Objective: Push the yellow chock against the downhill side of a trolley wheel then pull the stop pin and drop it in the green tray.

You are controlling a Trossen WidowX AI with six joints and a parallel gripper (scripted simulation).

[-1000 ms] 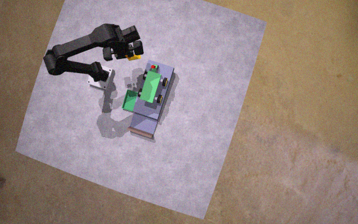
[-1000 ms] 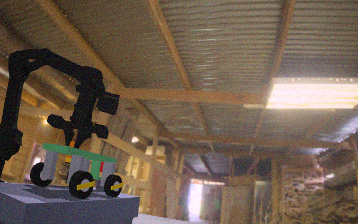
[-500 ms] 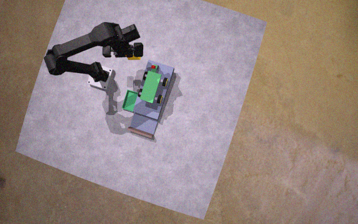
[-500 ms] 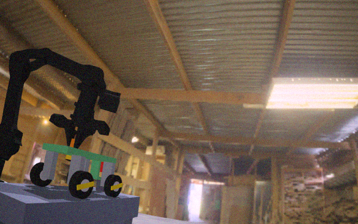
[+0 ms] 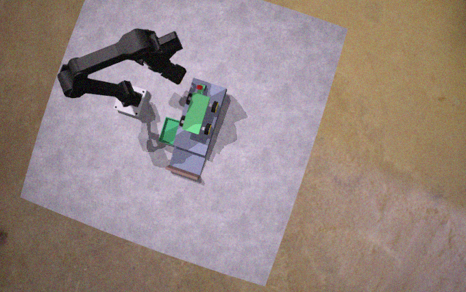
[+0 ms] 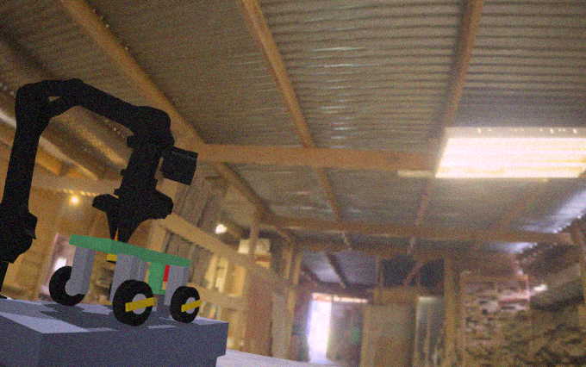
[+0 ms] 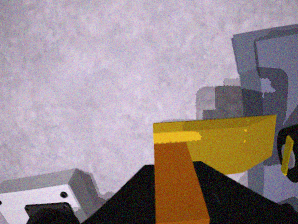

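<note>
My gripper (image 6: 116, 236) (image 7: 172, 173) is shut on the orange handle of the yellow chock (image 7: 230, 150) (image 6: 111, 258). It holds the chock in the air, beside the ramp's uphill end on the arm's side. The chock's rubber base is not visible, and the top view shows the hand hiding the chock. The green-decked trolley (image 5: 197, 112) (image 6: 134, 252) stands on the ramp (image 5: 190, 146) (image 6: 129, 347) (image 7: 245, 57). The red-headed stop pin (image 5: 199, 87) (image 6: 165, 273) is upright at its uphill end. The green tray (image 5: 169, 132) lies beside the ramp on the arm's side.
The arm's white base plate (image 5: 141, 92) (image 7: 30, 192) is left of the ramp. A brownish bar (image 5: 184, 173) crosses the ramp's foot. The trolley's near wheels (image 6: 133, 302) stick out past its deck. The arm's shadow falls across the table and the tray side of the ramp.
</note>
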